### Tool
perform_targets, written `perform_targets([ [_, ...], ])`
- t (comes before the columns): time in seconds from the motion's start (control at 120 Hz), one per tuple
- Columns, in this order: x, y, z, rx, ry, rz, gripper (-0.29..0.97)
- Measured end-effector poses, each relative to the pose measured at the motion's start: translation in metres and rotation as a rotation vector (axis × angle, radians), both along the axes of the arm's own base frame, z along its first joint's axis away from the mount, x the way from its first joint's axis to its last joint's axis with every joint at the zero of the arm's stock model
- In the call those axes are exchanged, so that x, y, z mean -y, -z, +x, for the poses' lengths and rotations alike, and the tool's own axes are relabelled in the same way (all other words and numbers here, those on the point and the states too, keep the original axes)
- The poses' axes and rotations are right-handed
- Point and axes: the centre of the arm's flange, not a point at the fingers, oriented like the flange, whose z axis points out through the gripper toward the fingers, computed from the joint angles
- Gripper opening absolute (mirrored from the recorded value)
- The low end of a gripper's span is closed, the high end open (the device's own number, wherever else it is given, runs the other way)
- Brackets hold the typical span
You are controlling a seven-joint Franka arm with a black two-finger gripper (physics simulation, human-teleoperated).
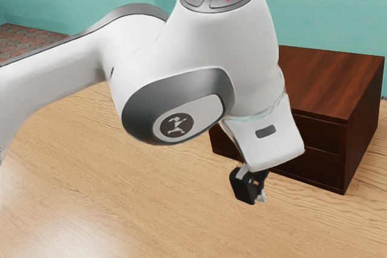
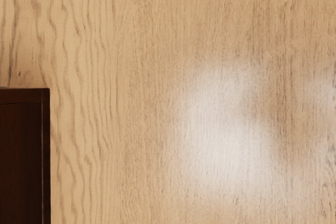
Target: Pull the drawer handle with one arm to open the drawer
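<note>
My gripper [image 1: 249, 188] hangs low over the wooden table [image 1: 121, 209], pointing down, at the end of the white arm [image 1: 181, 77]. From the exterior view I cannot tell whether it stands open or closed: it is seen side-on as one dark shape.

The drawer cabinet [image 1: 329, 80], dark brown wood, stands on the table toward the exterior view's right. My gripper is near the cabinet's front face, close to that face's lower edge, with bare table directly beneath it. Contact with the cabinet cannot be confirmed.

The part of the drawer front [image 1: 317, 134] that shows past my arm lies flush with the cabinet body. The handle cannot be made out. What the drawer holds is hidden.

In the wrist view, a corner of the cabinet [image 2: 21, 156] shows beside the table [image 2: 210, 77].
</note>
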Motion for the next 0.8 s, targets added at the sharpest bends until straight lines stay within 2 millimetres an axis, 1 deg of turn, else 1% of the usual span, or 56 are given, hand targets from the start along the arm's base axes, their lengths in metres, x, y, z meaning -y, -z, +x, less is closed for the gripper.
perform_targets([
  [0.075, 0.018, 0.0, -0.006, 0.003, 0.076, -0.032, 0.62],
  [0.142, 0.026, 0.001, -0.009, -0.007, 0.132, -0.06, 0.61],
  [0.217, 0.022, 0.001, -0.005, -0.016, 0.172, -0.078, 0.59],
  [0.283, 0.007, 0.001, 0.003, -0.019, 0.187, -0.086, 0.52],
  [0.375, -0.027, 0.003, 0.023, -0.021, 0.172, -0.082, 0.44],
  [0.525, -0.099, 0.014, 0.057, -0.033, 0.102, -0.065, 0.37],
  [0.65, -0.167, 0.023, 0.081, -0.038, 0.021, -0.052, 0.35],
  [0.742, -0.22, 0.037, 0.1, -0.031, -0.048, -0.042, 0.34],
  [0.775, -0.232, 0.036, 0.106, -0.018, -0.062, -0.04, 0.34],
  [0.8, -0.235, 0.034, 0.11, -0.007, -0.063, -0.038, 0.34],
])
